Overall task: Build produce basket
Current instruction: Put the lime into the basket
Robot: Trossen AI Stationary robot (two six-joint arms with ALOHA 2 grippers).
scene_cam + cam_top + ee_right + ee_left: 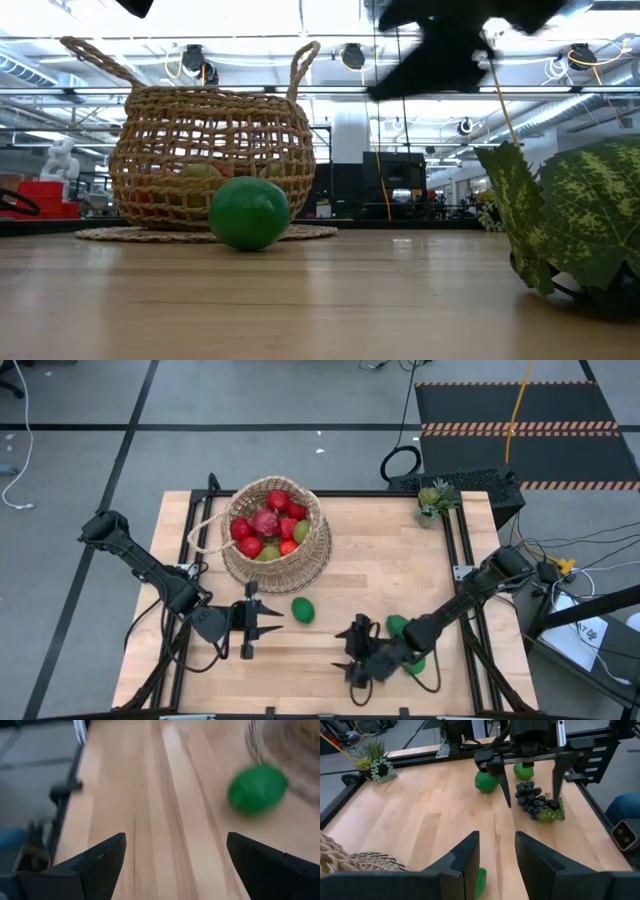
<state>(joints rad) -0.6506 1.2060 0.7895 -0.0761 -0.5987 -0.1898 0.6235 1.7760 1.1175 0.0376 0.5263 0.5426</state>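
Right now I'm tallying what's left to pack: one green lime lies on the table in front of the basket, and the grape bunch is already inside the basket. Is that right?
Not quite. The lime does lie on the table in front of the basket, but the grape bunch is on the table too, under the right gripper with its jaws open. The left wrist view shows it.

Basket (275, 535): light tan wicker, open weave. Inside it: red, pink and yellow-green fruit (268, 525). Just beside basket: plain green lime (303, 609). Farther from basket: dark purple grapes (534, 800), mottled green leaf (580, 215). Table (400, 575): pale wood planks.
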